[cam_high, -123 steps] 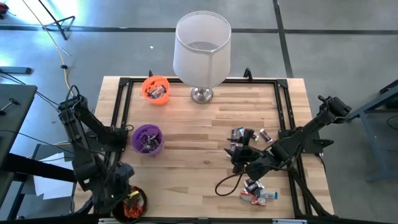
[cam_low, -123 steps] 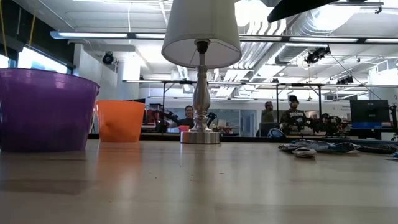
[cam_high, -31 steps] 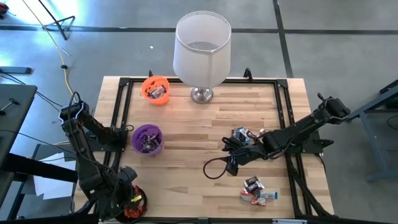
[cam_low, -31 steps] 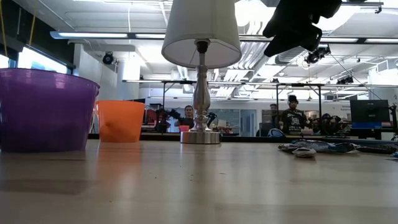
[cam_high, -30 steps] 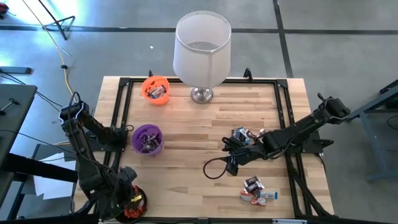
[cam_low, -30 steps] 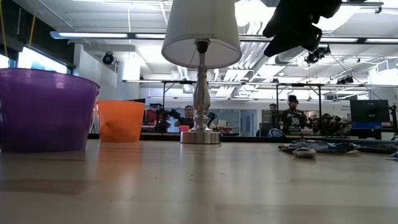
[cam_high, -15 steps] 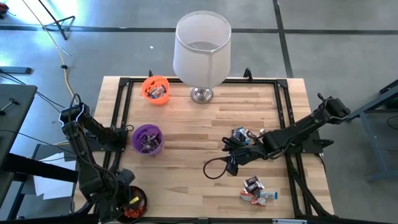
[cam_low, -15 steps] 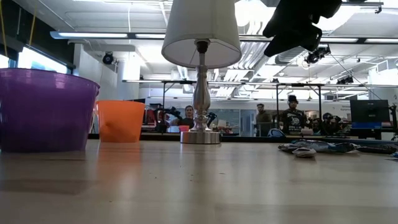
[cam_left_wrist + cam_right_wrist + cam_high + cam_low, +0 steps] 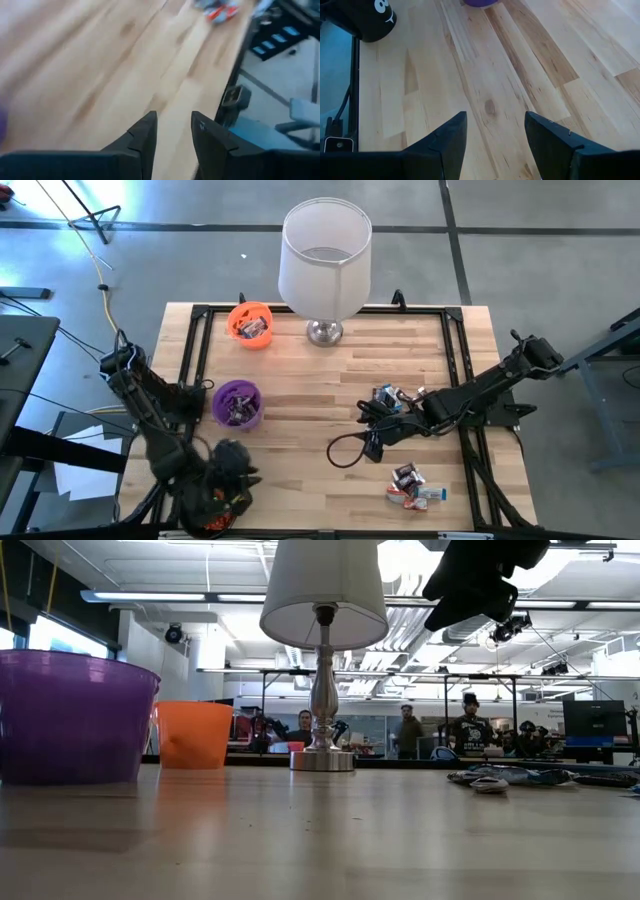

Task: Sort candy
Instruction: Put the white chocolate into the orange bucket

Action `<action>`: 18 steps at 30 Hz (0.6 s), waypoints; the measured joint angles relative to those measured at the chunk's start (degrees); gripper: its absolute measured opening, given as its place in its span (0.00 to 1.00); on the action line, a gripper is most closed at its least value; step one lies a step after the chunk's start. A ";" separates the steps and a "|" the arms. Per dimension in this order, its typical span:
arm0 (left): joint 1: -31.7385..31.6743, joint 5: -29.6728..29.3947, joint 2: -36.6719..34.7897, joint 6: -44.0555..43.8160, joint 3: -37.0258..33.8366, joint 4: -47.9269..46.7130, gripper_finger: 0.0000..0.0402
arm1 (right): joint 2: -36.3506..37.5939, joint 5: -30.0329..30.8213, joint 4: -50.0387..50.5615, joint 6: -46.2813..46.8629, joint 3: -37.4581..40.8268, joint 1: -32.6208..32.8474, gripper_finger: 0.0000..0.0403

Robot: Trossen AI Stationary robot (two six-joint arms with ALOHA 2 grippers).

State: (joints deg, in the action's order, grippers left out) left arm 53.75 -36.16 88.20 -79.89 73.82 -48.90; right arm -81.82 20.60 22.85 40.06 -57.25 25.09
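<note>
— Wooden surface [image 9: 320, 380], lamp [image 9: 325, 270] at the back. Where's the candy [image 9: 415, 485]?
— Right side, near the right tool [image 9: 368, 445], fingers wide, empty. Left tool [image 9: 172, 132], parted, empty, front-left corner.

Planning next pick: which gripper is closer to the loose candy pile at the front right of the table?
Right. The right gripper hovers just behind and left of the candy pile; the left gripper sits at the front left, by the black cup.

Left tool [image 9: 172, 131] parted, right tool [image 9: 495, 131] spread wide
</note>
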 joint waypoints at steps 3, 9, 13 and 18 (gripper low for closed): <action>-2.53 -2.94 0.32 15.58 0.07 5.88 0.26 | 0.01 0.00 0.00 0.00 0.00 0.02 0.48; -6.67 -5.57 1.59 33.32 0.04 10.90 0.26 | 0.00 0.00 0.00 0.00 0.00 0.02 0.48; -8.18 -6.38 2.92 44.45 0.04 16.53 0.26 | 0.00 0.01 0.01 0.00 0.00 0.00 0.48; -10.01 -5.02 4.30 51.05 0.04 22.60 0.26 | 0.00 0.00 0.00 0.01 0.00 0.02 0.48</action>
State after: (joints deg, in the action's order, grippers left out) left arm 43.75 -41.18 92.50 -28.84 73.87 -26.31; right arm -81.82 20.60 22.85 40.07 -57.25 25.10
